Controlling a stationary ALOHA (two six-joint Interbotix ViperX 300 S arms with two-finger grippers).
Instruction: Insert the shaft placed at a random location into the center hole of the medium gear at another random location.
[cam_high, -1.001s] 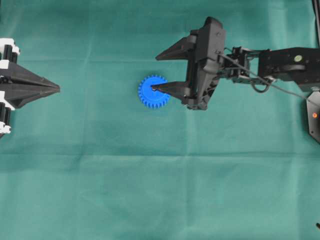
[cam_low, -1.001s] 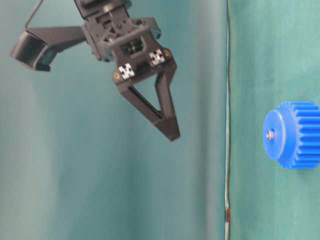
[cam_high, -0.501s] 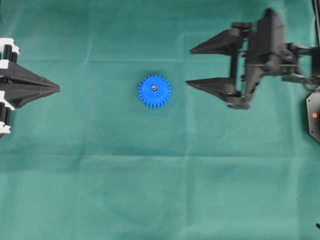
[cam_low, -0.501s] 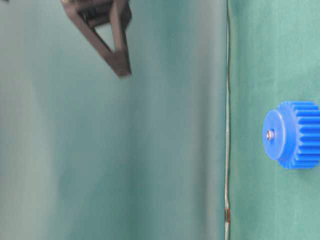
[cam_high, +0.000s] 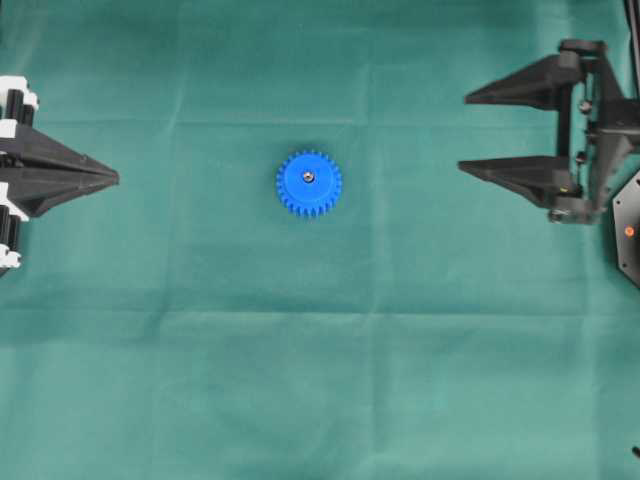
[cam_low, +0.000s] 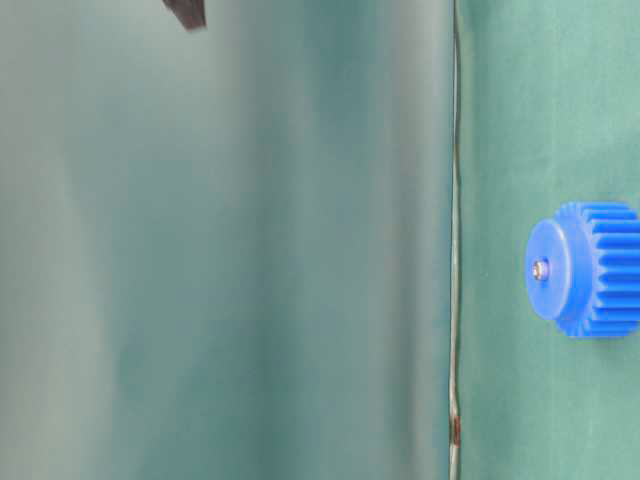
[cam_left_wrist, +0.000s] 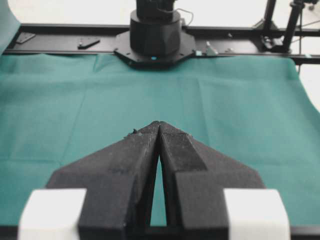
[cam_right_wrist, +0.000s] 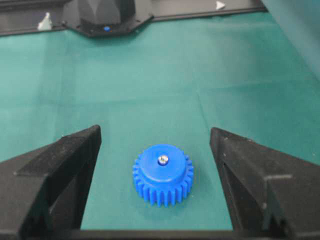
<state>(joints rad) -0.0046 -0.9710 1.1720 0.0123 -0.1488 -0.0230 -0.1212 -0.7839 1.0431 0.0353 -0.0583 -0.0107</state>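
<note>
The blue medium gear (cam_high: 309, 183) lies flat on the green cloth near the middle of the overhead view. The silvery shaft (cam_high: 308, 176) stands in its center hole, only the shiny end showing. In the right wrist view the gear (cam_right_wrist: 162, 174) and the shaft (cam_right_wrist: 163, 160) sit ahead between the two fingers. My right gripper (cam_high: 465, 133) hangs open and empty at the far right, well away from the gear. At the left edge my left gripper (cam_high: 117, 178) is shut with nothing in it, its tips (cam_left_wrist: 159, 123) pressed together.
Green cloth (cam_high: 320, 380) covers the whole table. The right arm's base plate (cam_high: 628, 230) sits at the right edge, and the opposite arm's base (cam_left_wrist: 155, 35) shows at the far side in the left wrist view. A cloth seam (cam_low: 455, 240) runs past the gear (cam_low: 585, 269) in the table-level view.
My right gripper drew back to the right, from over the gear to the table's right edge, staying open. Shaft and gear stayed put. The left arm has not moved.
</note>
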